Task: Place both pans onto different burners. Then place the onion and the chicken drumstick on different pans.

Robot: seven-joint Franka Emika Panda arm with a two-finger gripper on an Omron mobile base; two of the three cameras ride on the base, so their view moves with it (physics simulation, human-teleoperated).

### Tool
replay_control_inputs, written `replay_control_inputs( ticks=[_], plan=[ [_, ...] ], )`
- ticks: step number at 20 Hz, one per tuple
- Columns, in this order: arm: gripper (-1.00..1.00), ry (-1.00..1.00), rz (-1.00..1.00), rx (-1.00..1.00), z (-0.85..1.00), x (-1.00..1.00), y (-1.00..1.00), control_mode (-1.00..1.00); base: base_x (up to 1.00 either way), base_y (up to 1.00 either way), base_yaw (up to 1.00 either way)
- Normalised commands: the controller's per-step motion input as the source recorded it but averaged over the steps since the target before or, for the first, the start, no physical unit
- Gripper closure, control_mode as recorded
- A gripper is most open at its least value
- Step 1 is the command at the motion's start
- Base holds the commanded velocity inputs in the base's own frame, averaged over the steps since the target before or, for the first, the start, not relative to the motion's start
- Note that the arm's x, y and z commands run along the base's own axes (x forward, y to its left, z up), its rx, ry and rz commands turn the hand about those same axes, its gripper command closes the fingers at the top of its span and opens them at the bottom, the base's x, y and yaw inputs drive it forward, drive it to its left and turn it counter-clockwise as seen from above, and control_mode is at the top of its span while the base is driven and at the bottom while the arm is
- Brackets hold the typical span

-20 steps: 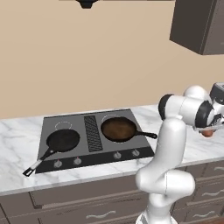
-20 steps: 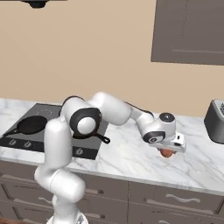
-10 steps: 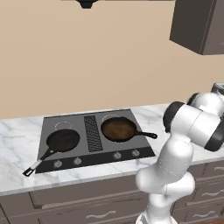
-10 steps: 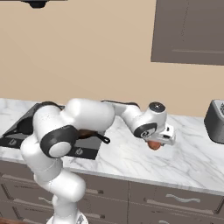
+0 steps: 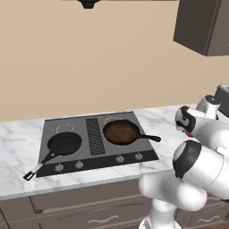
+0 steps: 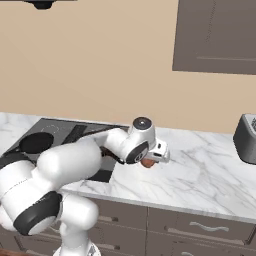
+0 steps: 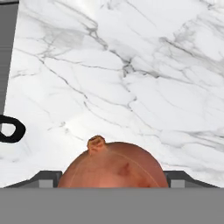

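My gripper (image 6: 151,159) is shut on the onion (image 6: 147,163), a reddish-brown bulb held just above the marble counter, a short way right of the cooktop (image 6: 65,131). In the hand view the onion (image 7: 111,168) sits between the two fingertips, stem nub up. The all-black pan (image 5: 65,143) rests on the left side of the cooktop (image 5: 147,151), partly over a burner (image 5: 65,128). The brown-interior pan (image 5: 120,132) lies on the right burner, handle pointing right. Its handle's looped end (image 7: 11,130) shows at the hand view's left. The chicken drumstick is out of view.
A grey toaster (image 6: 246,145) stands at the counter's far right. A dark wall cabinet (image 6: 215,35) hangs above the counter. A ribbed vent (image 5: 94,135) divides the cooktop, with knobs (image 5: 120,158) along its front. White marble counter (image 7: 144,87) spreads ahead of the hand.
The arm has swung left along the counter toward the cooktop, carrying the onion with it. Both pans have stayed in place.
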Motion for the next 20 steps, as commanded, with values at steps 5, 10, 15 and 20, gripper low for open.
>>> replay_control_inputs(
  ticks=[5,10,15,20],
  plan=[
    [1.0,-0.04,0.01,0.02,0.46,0.28,1.0,-1.0,0.0,0.0,0.0],
    [1.0,0.0,0.03,0.02,0.59,0.46,0.96,-1.0,0.0,0.0,0.0],
    [1.0,0.09,0.03,0.0,0.14,0.49,1.0,-1.0,0.0,0.0,0.0],
    [1.0,0.11,0.0,0.0,-0.07,0.65,0.88,-1.0,0.0,0.0,0.0]
  ],
)
